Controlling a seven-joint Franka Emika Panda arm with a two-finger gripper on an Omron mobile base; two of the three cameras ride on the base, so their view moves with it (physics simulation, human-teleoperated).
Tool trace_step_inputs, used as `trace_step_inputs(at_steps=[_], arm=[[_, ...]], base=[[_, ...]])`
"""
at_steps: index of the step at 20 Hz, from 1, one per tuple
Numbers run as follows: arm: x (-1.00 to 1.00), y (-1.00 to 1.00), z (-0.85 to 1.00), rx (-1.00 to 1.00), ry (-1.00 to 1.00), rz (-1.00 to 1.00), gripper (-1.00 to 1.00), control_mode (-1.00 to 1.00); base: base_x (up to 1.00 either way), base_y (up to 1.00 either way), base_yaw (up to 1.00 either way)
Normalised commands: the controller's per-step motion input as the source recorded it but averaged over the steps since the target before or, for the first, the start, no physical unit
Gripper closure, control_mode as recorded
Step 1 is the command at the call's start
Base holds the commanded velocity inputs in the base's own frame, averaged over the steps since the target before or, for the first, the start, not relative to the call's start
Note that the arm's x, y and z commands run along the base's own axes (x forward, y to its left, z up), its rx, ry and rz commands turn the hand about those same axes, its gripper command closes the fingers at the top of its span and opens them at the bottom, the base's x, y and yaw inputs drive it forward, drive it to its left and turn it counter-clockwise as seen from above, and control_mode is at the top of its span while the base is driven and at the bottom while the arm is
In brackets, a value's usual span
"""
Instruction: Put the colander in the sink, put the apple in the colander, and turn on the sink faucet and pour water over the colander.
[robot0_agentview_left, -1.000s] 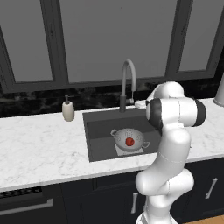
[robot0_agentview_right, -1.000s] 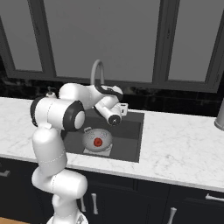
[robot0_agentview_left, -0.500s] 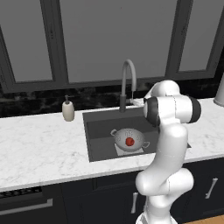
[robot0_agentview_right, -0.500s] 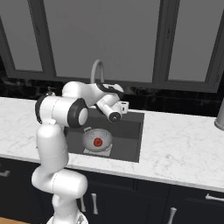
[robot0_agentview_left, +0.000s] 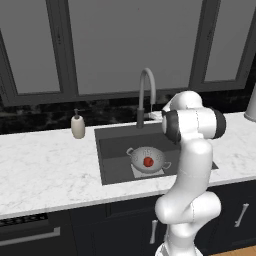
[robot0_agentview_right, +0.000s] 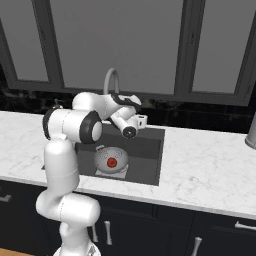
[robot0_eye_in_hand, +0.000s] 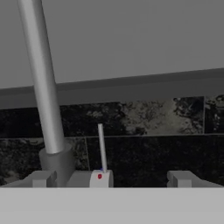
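With the apple (robot0_agentview_left: 148, 161) sitting in the colander (robot0_agentview_left: 148, 159) in the sink (robot0_agentview_left: 114, 160), I hold my gripper (robot0_eye_in_hand: 109, 178) spread open around the sink faucet (robot0_agentview_left: 145, 97) lever (robot0_eye_in_hand: 101, 148). Off-centre (lever nearer one tip), I risk glancing past it, leaving water off

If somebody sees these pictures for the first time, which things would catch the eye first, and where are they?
The red apple lies inside the silvery colander, which sits in the dark sink set in the white marble counter. Behind the sink rises the tall gooseneck faucet, and the pincer is close before its base and thin lever.
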Motion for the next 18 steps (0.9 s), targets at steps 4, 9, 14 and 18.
trace_step_inputs(at_steps=[4,9,14,18], arm=[[0.14,0.0,0.0,0.0,0.0,-0.01,-1.0,-1.0],[0.06,0.0,-0.03,0.0,0.0,0.0,-1.0,-1.0],[0.01,0.0,-0.07,0.0,0.0,0.0,-1.0,-1.0],[0.02,0.0,-0.08,0.0,0.0,0.0,-1.0,-1.0]], base=[[0.0,0.0,0.0],[0.0,0.0,0.0],[0.0,0.0,0.0],[0.0,0.0,0.0]])
